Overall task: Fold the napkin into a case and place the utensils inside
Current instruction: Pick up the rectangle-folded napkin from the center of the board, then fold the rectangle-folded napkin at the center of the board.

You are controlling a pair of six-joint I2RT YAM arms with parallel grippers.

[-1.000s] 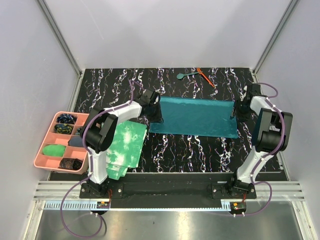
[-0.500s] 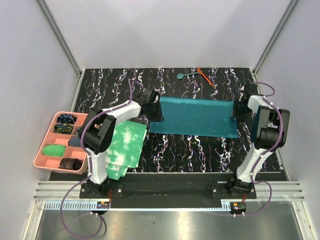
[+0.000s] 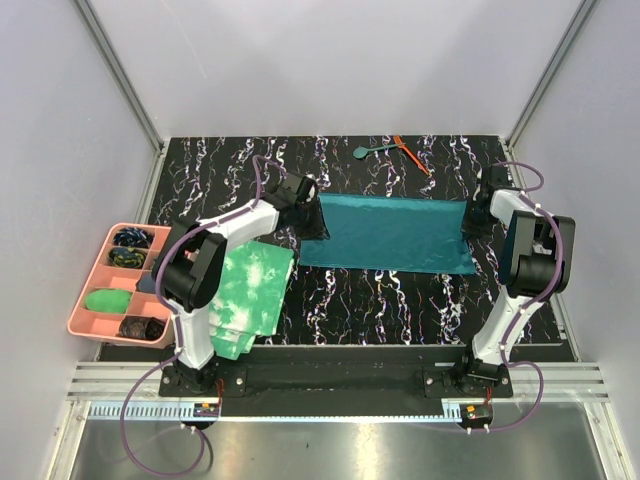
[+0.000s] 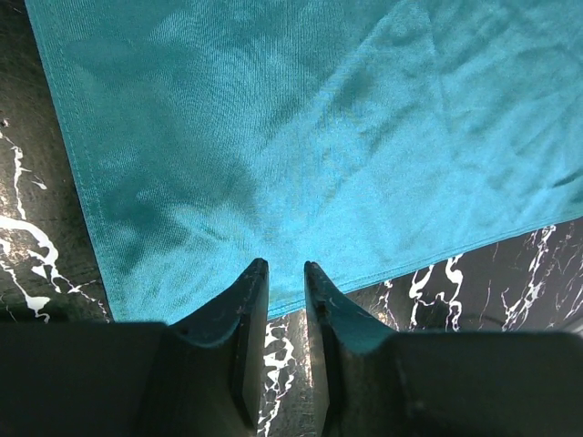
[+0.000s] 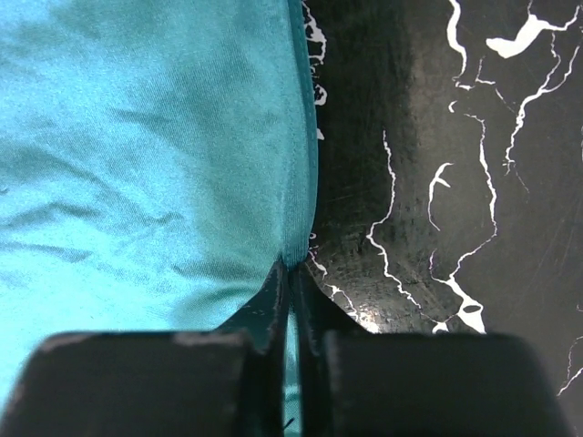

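The napkin [image 3: 385, 235] lies flat as a long teal band across the middle of the table [image 3: 380, 300], its long sides running left to right. The right gripper [image 5: 291, 269] is at the band's right end, its 2 fingers pressed together on the hem, which puckers into them. The left gripper [image 4: 285, 266] is at the left end, near the front-left corner of the cloth. Its jaws are a narrow slit apart with the tips over the hem (whether they pinch the cloth I cannot tell). The 2 utensils, a teal spoon [image 3: 365, 152] and an orange stick [image 3: 410, 153], lie side by side near the table's far edge, well apart from the napkin.
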